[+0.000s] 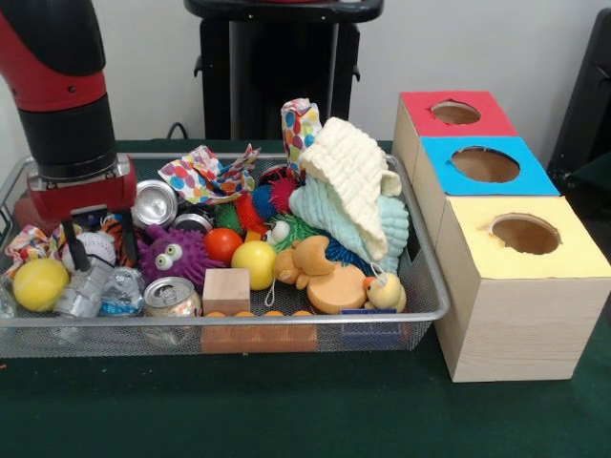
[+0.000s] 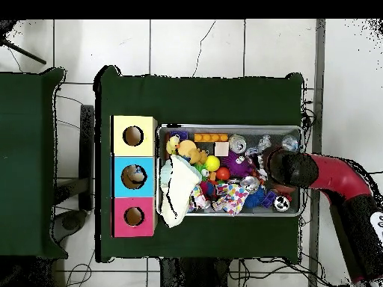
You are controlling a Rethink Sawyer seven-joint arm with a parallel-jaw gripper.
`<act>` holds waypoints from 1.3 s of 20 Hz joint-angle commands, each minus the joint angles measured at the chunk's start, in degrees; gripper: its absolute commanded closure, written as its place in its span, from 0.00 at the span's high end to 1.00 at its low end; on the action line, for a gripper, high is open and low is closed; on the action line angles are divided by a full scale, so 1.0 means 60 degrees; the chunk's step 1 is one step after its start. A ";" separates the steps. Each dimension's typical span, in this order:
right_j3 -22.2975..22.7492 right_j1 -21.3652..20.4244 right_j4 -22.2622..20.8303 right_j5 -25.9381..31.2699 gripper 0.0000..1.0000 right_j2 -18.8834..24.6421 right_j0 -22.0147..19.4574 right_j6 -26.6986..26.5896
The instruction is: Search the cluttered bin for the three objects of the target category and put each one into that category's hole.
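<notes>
We find the tool (image 1: 95, 250) down inside the wire bin (image 1: 434, 286), at the end farthest from the three boxes, its two dark fingers (image 1: 72, 246) standing apart at a crumpled clear bottle; we cannot tell whether they are pressing on it yet. Beyond the bottle from the boxes lies a yellow ball (image 1: 38, 283), and just toward the boxes are another crumpled clear bottle (image 1: 107, 289), a purple spiky toy with eyes (image 1: 177, 253) and two silver cans (image 1: 172, 297). Further toward the boxes we see a red ball (image 1: 222, 244), a second yellow ball (image 1: 254, 263), a wooden block (image 1: 226, 290), an orange plush bear (image 1: 320, 272) and a heap of pale cloths (image 1: 358, 186) against the bin wall nearest the boxes. The boxes sit just beside the bin: yellow-topped box (image 1: 520, 277), blue-topped box (image 1: 487, 167), red-topped box (image 1: 453, 113), each with a round hole. We judge the step in hand to be the grasp of a clear bottle, and the clear plastic in the blue-topped box's hole suggests bottles are the target category and that hole is theirs. The next move calls for closing firmly on the bottle, lifting clear of the clutter, and carrying it the whole length of the bin to the boxes.
</notes>
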 commanded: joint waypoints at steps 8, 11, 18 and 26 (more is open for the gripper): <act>0.0314 0.0441 -0.0688 0.0096 1.00 0.0328 -0.0336 -0.2111; 0.0234 0.0582 -0.0636 0.0154 1.00 0.0298 -0.0291 -0.2022; 0.0357 0.0079 -0.0499 0.0681 1.00 0.0030 0.0051 -0.1586; 0.0439 -0.0147 -0.0342 0.0665 1.00 -0.0123 0.0452 -0.0911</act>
